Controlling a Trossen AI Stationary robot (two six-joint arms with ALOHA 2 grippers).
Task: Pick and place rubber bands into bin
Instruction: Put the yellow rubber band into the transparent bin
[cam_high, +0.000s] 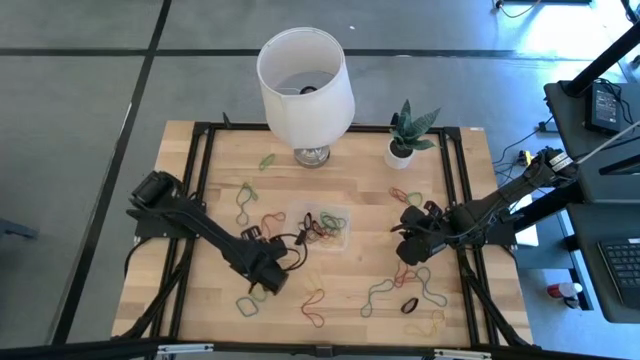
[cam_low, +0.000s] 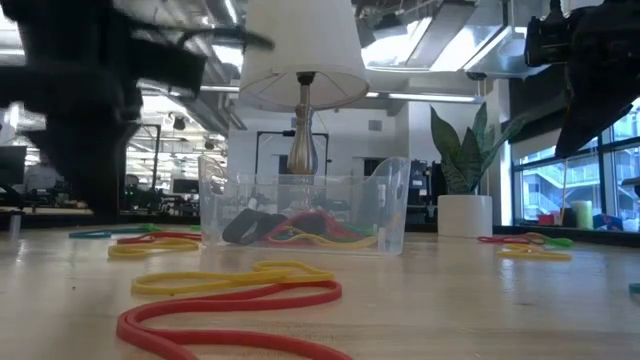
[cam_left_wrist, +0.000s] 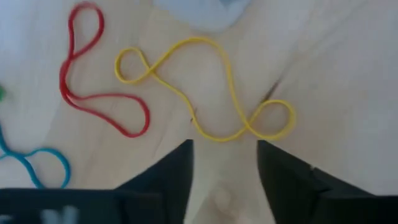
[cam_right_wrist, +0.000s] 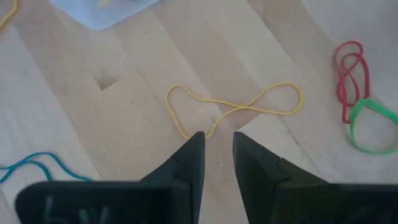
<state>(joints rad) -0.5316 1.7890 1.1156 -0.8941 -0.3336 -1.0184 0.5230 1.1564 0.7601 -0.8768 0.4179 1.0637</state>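
The step in hand seems to be the approach to a new band: the left pincer (cam_left_wrist: 222, 155) hangs over the near part of the table (cam_high: 480, 190), its two dark fingers (cam_left_wrist: 174, 168) spread apart with bare wood between them and nothing held. Just ahead of the fingertips lies a twisted yellow rubber band (cam_left_wrist: 205, 87), and a red rubber band (cam_left_wrist: 93, 81) lies beside it, a little further off. The bin (cam_high: 325, 226) stands near the middle of the table, close to this pincer, and already has several coloured bands inside it. The next move, in my judgement, is to advance a little and go down so that one strand of the yellow band comes between the fingers, then to close; the band is thin and flat on the wood, so the fingertips must nearly touch the table. The right pincer (cam_right_wrist: 217, 149) waits over the right side, a narrow gap between its fingers, empty, with a thin yellow band (cam_right_wrist: 236, 106) just ahead.
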